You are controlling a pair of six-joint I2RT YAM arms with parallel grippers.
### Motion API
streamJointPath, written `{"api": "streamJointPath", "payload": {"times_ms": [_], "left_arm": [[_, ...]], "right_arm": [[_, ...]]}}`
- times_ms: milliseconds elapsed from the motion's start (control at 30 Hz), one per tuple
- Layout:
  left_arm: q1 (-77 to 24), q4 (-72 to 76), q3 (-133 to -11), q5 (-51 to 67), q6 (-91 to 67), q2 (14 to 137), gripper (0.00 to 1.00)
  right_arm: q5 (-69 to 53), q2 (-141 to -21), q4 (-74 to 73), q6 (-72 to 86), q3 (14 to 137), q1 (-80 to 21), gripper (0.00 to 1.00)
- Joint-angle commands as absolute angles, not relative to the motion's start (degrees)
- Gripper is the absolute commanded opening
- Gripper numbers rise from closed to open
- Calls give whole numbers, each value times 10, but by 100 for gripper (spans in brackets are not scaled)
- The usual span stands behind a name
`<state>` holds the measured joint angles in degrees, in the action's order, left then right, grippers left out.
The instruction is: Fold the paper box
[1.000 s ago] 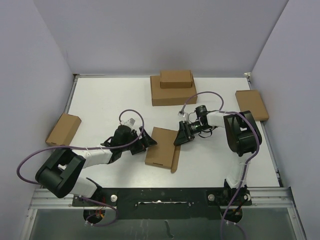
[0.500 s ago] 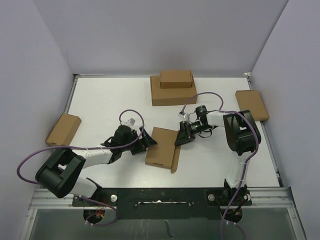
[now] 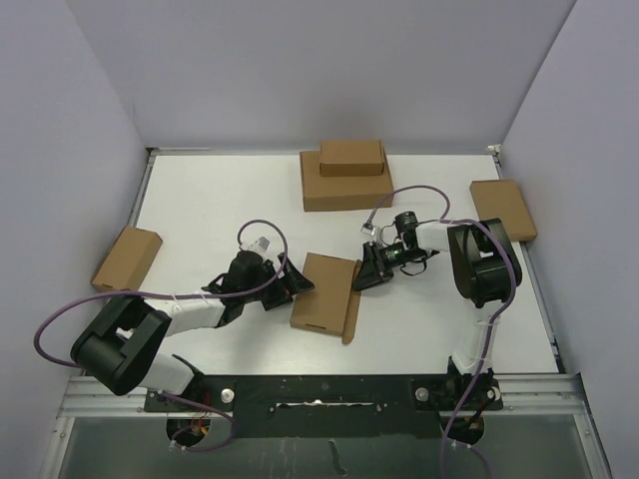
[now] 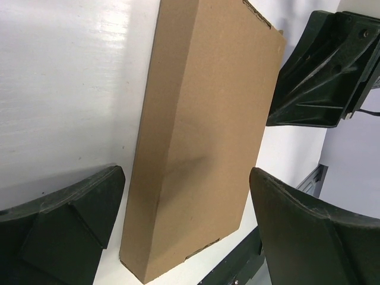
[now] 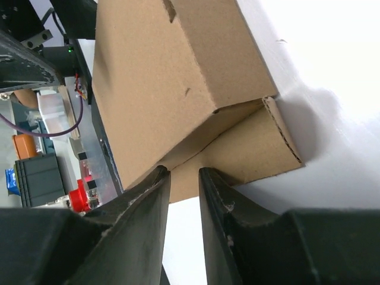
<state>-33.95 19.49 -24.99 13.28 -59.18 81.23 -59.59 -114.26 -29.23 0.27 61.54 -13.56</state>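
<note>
Left gripper [image 3: 291,287] is spread wide, flanking the paper box [image 3: 321,291]. Right gripper [image 5: 184,178] is nearly pressed together at its side flap [image 5: 249,142] (grip unclear). Bare bench [image 3: 200,210] lies leftward.

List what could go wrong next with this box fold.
1. The right gripper, jaws only narrowly apart, sits at the crease of the loose side flap. It may slip off or crumple the thin cardboard rather than tuck it in.
2. The left gripper is open at the paper box's edge, not clamping it, so a push on the flap could slide the box across the table.
</note>
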Motion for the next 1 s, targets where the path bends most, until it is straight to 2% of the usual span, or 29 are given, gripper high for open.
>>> {"api": "streamJointPath", "payload": {"times_ms": [0, 133, 267, 467, 633, 833, 967], "left_arm": [[-346, 179, -251, 122, -591, 813, 87], [-351, 176, -258, 123, -587, 821, 84], [-357, 179, -267, 129, -589, 833, 81], [-366, 167, -274, 122, -589, 830, 80], [-363, 155, -267, 113, -588, 807, 84], [-361, 181, -250, 124, -603, 802, 92], [-362, 205, -244, 132, -615, 810, 92]], "right_arm": [[-652, -1131, -284, -9, 627, -135, 32], [-666, -1117, -264, 5, 623, -155, 44], [-625, -1130, -272, 9, 636, -178, 45], [-562, -1131, -275, 17, 633, -182, 38], [-551, -1142, -284, 16, 630, -156, 30], [-561, -1146, -289, 12, 630, -142, 28], [-572, -1150, -290, 11, 628, -133, 26]]}}
